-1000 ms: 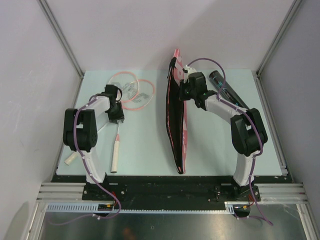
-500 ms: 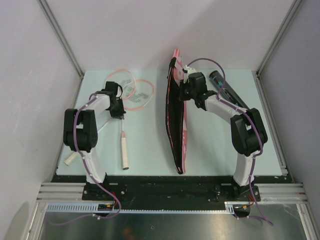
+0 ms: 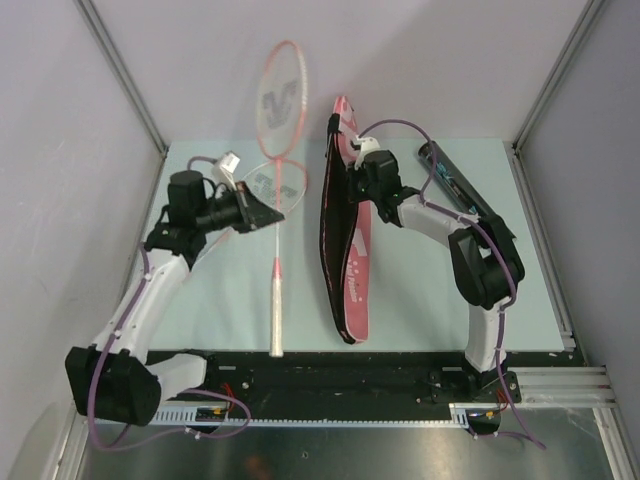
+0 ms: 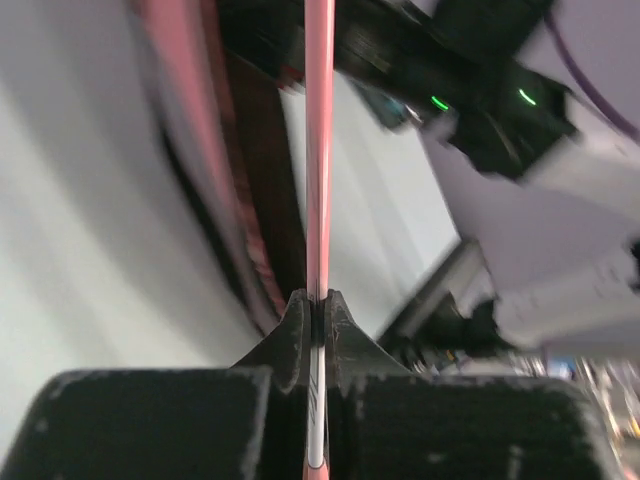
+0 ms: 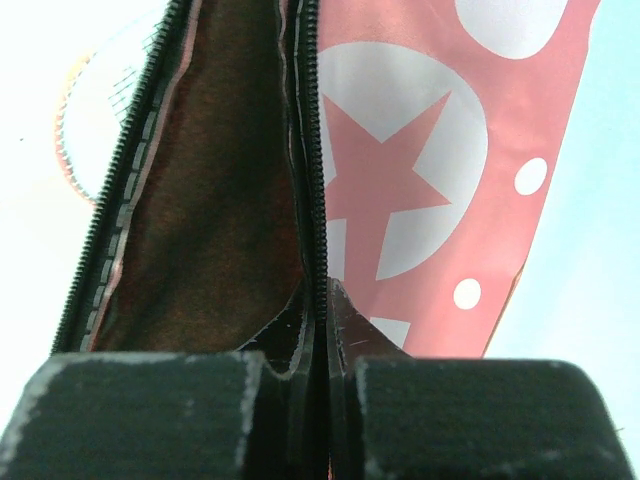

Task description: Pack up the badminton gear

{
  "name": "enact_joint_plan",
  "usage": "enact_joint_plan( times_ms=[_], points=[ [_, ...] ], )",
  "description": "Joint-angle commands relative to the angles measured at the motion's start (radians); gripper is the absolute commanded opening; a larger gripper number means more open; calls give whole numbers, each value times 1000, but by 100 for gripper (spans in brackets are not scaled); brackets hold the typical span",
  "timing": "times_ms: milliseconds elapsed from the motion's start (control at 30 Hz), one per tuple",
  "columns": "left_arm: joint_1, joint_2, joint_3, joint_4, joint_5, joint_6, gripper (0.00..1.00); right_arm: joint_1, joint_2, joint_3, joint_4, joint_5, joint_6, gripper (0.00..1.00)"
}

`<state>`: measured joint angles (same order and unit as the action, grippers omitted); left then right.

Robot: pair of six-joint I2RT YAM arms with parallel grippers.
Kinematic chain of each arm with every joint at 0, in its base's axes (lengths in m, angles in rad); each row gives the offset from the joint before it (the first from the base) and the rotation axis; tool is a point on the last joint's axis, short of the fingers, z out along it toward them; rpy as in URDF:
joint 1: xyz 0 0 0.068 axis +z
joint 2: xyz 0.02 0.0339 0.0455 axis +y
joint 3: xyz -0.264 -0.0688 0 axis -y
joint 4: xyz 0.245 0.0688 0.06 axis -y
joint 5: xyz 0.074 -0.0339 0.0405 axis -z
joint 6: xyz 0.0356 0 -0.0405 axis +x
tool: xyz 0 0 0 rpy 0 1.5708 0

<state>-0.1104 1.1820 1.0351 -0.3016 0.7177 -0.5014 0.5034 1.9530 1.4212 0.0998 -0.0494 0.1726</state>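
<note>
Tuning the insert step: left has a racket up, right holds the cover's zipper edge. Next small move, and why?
Probably swing the racket rightward toward the open side of the cover. The left gripper is shut on its shaft, head tilted up, and the right gripper pinches the zipper edge, baring the dark inside toward the racket. A gap separates the two.

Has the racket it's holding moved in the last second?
Yes. The left gripper swung the racket up; its head now reaches past the table's far edge.
</note>
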Motion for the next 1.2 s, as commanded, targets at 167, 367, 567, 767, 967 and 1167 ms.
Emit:
enact_joint_plan(
  times_ms=[167,367,567,767,967,1167],
  points=[
    [-212,-131,-142,370,138,-299,0,-31,70,74,153,49,24,0],
    [-218,-81,-110,323,68,-313,0,-54,72,104,123,176,16,0],
    [-278,7,115,-101,-301,7,0,-51,55,125,66,324,119,0],
    [-356,105,258,-300,-711,198,0,-49,70,162,5,477,278,0],
    [-440,116,283,-346,-937,274,0,-55,5,96,-12,445,487,0],
    [-476,44,255,-349,-1000,299,1,-22,-147,-52,-8,436,579,0]
  ],
)
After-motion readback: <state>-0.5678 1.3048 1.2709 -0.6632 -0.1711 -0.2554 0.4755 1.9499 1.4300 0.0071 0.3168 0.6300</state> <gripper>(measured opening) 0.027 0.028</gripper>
